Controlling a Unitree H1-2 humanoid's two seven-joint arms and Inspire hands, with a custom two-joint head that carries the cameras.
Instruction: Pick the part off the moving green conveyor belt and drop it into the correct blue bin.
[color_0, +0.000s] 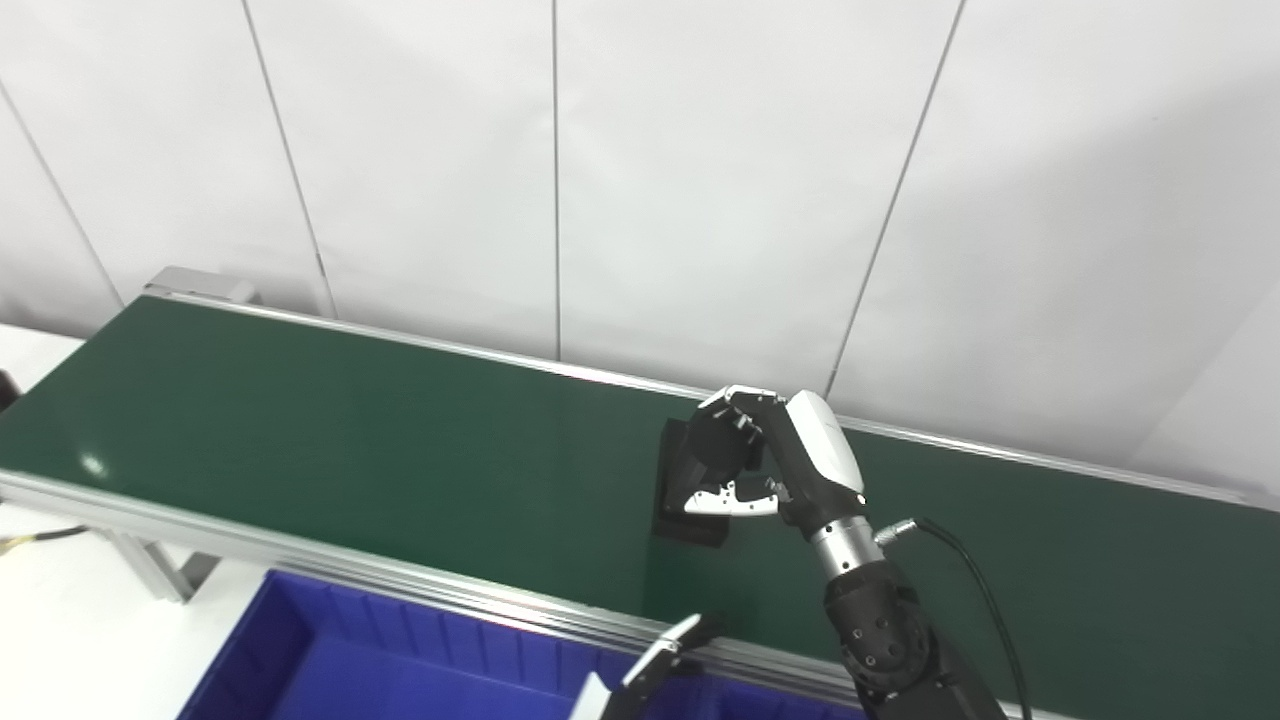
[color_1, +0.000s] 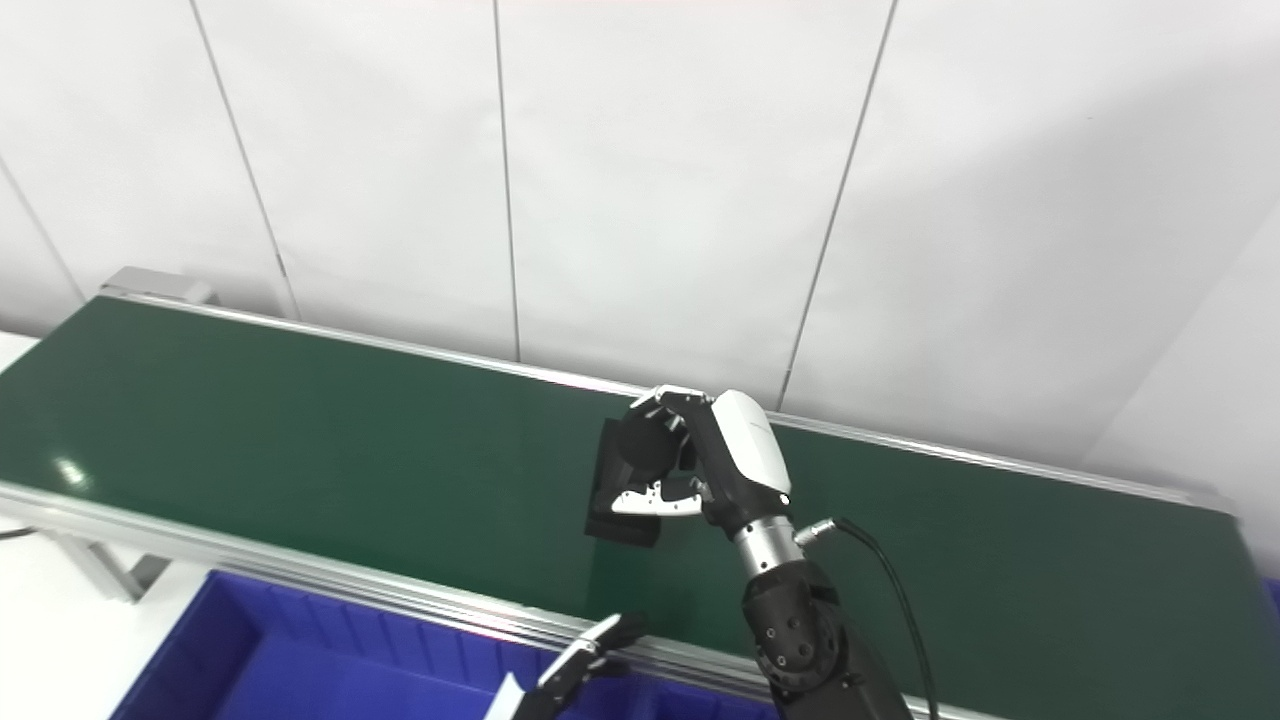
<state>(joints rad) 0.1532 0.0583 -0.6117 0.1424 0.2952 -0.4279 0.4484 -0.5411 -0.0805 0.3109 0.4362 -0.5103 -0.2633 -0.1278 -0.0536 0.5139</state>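
Note:
A black part (color_0: 688, 522), a flat block with a round body on top, lies on the green conveyor belt (color_0: 350, 430) near its middle. My right hand (color_0: 770, 460) is over it, fingers curled across the top and far side and the thumb pressed along the near side, so the hand is shut on the part. The part's base still looks to rest on the belt. Only the outstretched fingertips of my left hand (color_0: 660, 655) show at the bottom edge, above the blue bin (color_0: 300, 640), holding nothing.
The belt's aluminium front rail (color_0: 300, 555) runs between the belt and the blue bin. A black cable (color_0: 985, 600) loops from my right wrist. A white panelled wall (color_0: 640, 180) stands right behind the belt. White floor (color_0: 70, 630) shows at the lower left.

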